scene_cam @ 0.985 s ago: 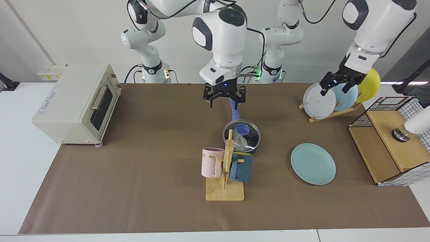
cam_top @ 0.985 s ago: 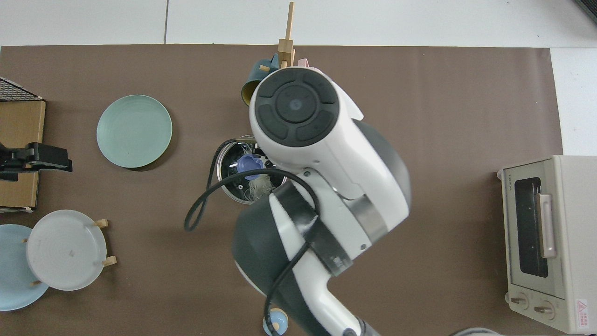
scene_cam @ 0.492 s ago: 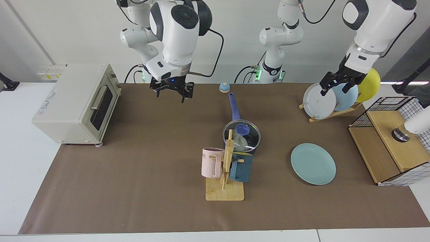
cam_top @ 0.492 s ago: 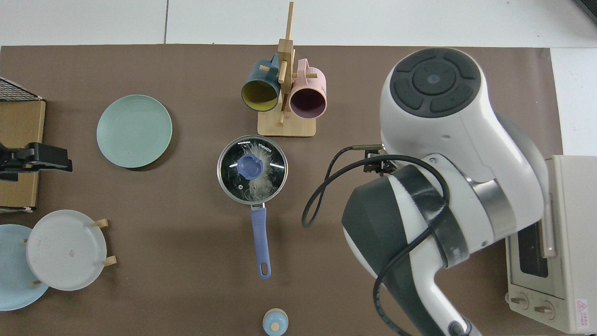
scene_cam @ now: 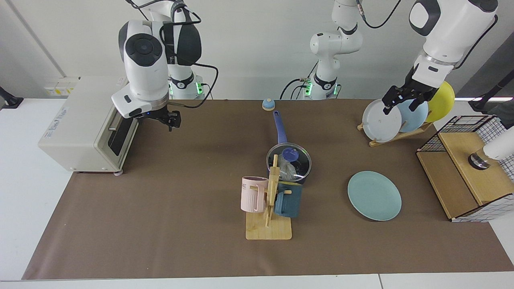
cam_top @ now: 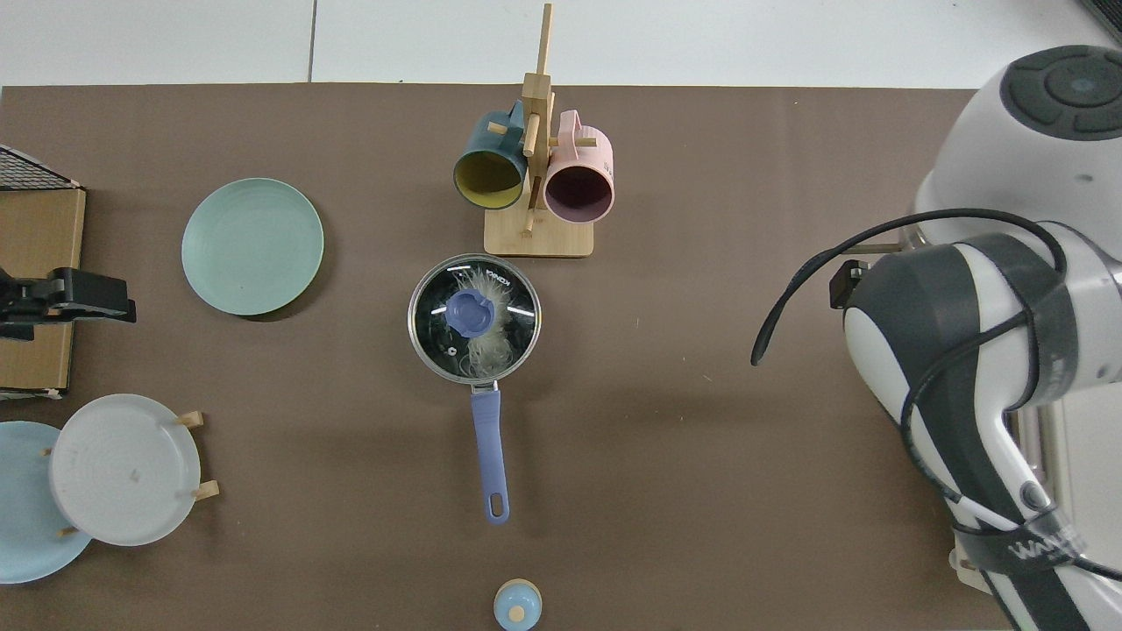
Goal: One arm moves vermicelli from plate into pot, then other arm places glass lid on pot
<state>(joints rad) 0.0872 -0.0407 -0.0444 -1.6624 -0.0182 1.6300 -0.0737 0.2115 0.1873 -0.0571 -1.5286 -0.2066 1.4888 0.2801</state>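
My right gripper [scene_cam: 170, 120] is hanging above the table [scene_cam: 180, 208] just in front of the toaster oven [scene_cam: 90, 124]; it is holding nothing, and I cannot tell its finger spacing. The pot [scene_cam: 289, 166] is sitting mid-table behind the mug rack [scene_cam: 270, 208], its blue handle pointing toward my bases. The glass lid [cam_top: 474, 318] is resting on the pot, with the vermicelli [cam_top: 487, 343] showing inside through the glass. The teal plate [scene_cam: 374, 195] is lying bare beside the pot. My left gripper [scene_cam: 405, 100] is waiting with fingers spread, high above the table in front of the plate rack [scene_cam: 395, 136].
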